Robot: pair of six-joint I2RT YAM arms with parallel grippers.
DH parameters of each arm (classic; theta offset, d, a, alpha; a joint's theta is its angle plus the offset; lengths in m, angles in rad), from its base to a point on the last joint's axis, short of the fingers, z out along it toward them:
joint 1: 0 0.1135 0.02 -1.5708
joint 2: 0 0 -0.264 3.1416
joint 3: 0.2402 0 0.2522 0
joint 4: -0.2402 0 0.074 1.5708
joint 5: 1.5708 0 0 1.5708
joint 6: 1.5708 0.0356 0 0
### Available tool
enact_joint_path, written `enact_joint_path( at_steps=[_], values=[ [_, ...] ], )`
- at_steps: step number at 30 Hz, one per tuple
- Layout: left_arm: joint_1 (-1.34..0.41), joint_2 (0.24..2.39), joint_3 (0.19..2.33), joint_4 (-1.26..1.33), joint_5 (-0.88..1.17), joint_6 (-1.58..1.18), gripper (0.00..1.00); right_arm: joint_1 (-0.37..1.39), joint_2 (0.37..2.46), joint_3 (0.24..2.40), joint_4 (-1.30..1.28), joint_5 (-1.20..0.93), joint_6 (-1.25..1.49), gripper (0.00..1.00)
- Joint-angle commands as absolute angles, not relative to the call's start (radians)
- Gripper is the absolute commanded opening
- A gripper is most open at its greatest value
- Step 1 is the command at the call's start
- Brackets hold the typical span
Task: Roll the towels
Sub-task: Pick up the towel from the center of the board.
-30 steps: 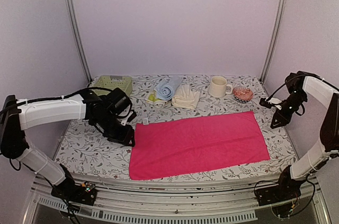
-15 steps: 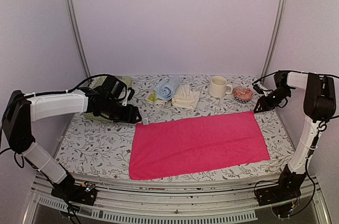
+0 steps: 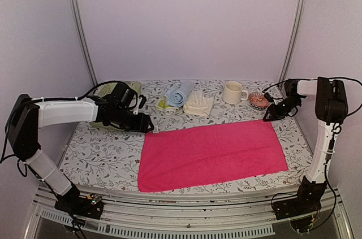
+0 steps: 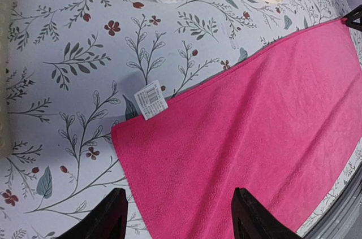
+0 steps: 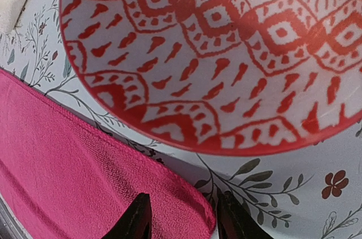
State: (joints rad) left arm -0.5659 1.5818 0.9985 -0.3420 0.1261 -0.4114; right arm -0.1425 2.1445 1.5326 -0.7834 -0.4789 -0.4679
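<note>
The hot pink towel [image 3: 212, 154] lies flat in the middle of the table, with a white label [image 4: 151, 99] at its far left corner. My left gripper [image 3: 148, 129] hovers open over that corner, its jaws straddling the pink towel [image 4: 254, 126] in the left wrist view [image 4: 178, 222]. My right gripper [image 3: 267, 116] is open low over the far right corner of the towel [image 5: 73, 165], one finger [image 5: 138, 219] on each side of the hem. The light blue towel [image 3: 179, 93], the cream-white towel [image 3: 198, 103] and the yellow-green towel [image 3: 165, 105] lie together at the back.
A red-patterned bowl [image 3: 259, 100] sits right behind my right gripper and fills the right wrist view [image 5: 226, 41]. A cream mug [image 3: 232, 92] stands left of it. A pale green mesh basket [image 3: 116, 89] is at the back left, behind my left arm.
My left gripper moved from the towel's left edge up to its far left corner. My right arm swung in from the right wall down to the far right corner.
</note>
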Motion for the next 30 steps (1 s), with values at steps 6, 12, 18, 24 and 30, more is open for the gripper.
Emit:
enact_joint_path(
  at_steps=[6,12,18,24,30],
  values=[
    [-0.539,1.613,0.959,-0.273,0.137,-0.399,0.63,-0.138,2.170,1.531,-0.746,-0.468,-0.468,0.33],
    [-0.509,1.660,0.971,-0.247,0.112,-0.430,0.55,-0.138,2.155,1.521,-0.722,-0.471,-0.463,0.14],
    [-0.485,1.742,1.007,-0.238,0.103,-0.457,0.44,-0.138,2.156,1.521,-0.723,-0.506,-0.471,0.06],
    [-0.485,1.834,1.058,-0.237,0.090,-0.390,0.44,-0.138,2.155,1.520,-0.728,-0.512,-0.474,0.06],
    [-0.481,1.869,1.049,-0.234,0.071,-0.304,0.48,-0.138,2.153,1.516,-0.727,-0.520,-0.476,0.06]
  ],
)
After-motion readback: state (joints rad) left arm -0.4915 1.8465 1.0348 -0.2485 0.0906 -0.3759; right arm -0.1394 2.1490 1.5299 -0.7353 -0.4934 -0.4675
